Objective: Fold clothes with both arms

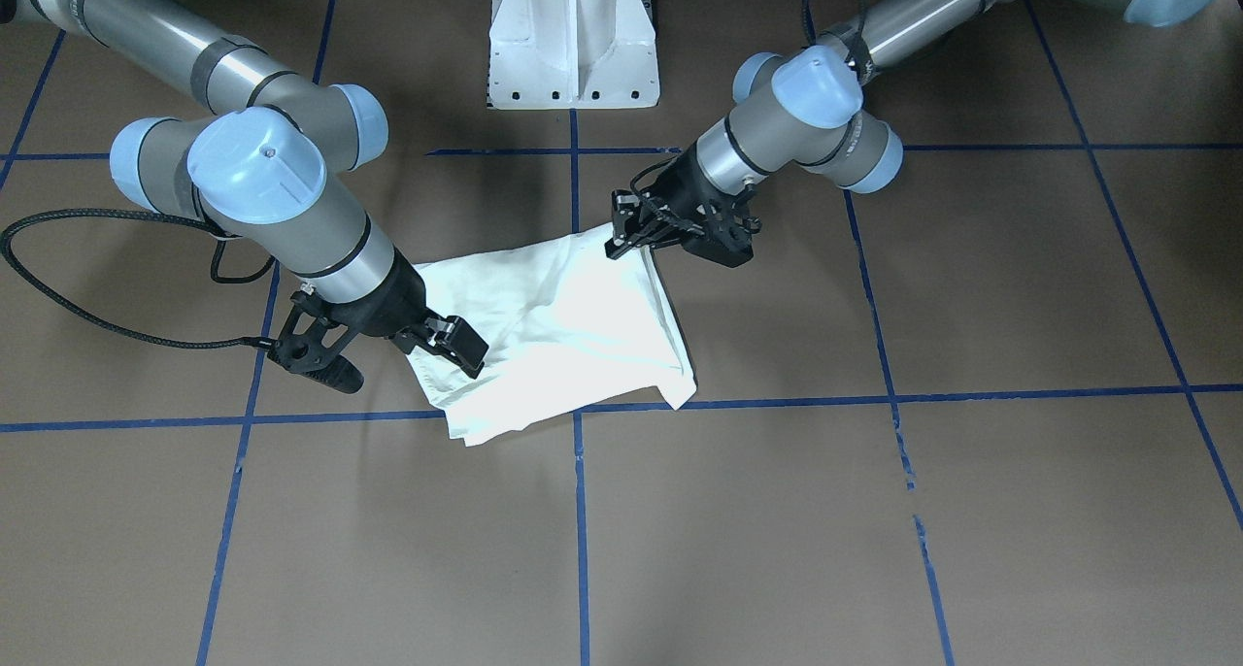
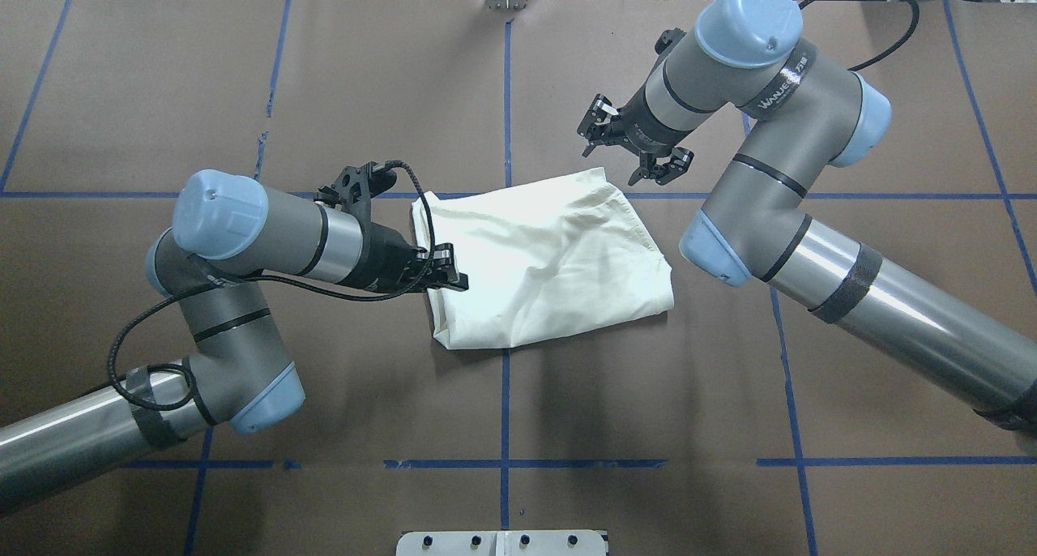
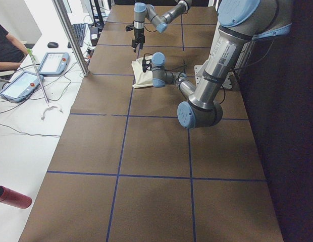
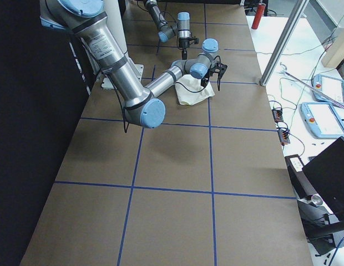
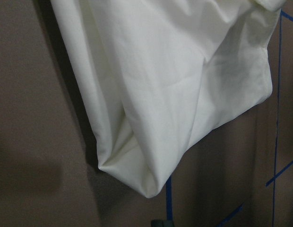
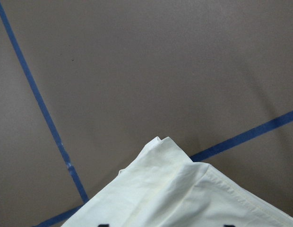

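The cream shirt (image 1: 573, 336) lies folded into a rough rectangle, plain side up, at the table's middle (image 2: 559, 256). My left gripper (image 2: 454, 279) sits at the shirt's left edge and is shut but empty, above the cloth. The left wrist view shows the folded cloth (image 5: 175, 71) lying on the table. My right gripper (image 2: 632, 147) is open and empty, hovering over the shirt's far right corner (image 1: 398, 355). The right wrist view shows that corner (image 6: 184, 198), with the tips of the black gripper fingers at the frame's bottom edge.
The brown table is marked with blue tape lines (image 2: 505, 394). The white pedestal base (image 1: 573, 45) stands at the robot's side. Off the far edge there are a metal pole (image 3: 70, 35), tablets (image 3: 17, 85) and a red bottle (image 3: 12, 196).
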You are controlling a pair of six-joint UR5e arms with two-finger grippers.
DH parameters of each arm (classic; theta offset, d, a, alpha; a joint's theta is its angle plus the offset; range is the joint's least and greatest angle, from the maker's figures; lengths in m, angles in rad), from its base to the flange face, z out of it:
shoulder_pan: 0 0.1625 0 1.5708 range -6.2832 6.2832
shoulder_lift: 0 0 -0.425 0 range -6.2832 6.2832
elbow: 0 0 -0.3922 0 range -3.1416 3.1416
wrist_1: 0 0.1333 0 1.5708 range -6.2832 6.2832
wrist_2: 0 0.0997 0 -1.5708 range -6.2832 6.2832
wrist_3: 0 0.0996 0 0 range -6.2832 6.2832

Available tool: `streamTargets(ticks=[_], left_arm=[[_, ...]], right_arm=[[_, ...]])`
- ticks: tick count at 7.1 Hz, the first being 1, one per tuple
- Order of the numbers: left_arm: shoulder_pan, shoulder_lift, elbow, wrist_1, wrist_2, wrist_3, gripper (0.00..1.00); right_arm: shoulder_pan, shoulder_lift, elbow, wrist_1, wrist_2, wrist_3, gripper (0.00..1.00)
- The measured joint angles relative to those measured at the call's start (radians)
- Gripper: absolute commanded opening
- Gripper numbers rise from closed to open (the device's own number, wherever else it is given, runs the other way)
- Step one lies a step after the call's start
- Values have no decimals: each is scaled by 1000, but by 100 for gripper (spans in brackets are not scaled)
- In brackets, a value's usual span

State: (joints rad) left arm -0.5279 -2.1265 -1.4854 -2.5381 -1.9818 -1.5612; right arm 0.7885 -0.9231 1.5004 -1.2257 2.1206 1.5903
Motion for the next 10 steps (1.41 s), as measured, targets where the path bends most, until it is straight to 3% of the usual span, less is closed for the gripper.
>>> streamTargets(ticks=[2,5,8,10], left_arm=[[42,30,18,0,57,4,0],[43,102,-9,-1,62,11,0],[21,186,-103,5,60,15,0],[-43,255,-225,95,55,89,0]], right_arm=[[-6,-4,4,0,2,-1,100],[-8,-4,4,0,2,-1,100],[-3,-23,23,0,8,-4,100],[32,-105,103,-4,19,-33,100]])
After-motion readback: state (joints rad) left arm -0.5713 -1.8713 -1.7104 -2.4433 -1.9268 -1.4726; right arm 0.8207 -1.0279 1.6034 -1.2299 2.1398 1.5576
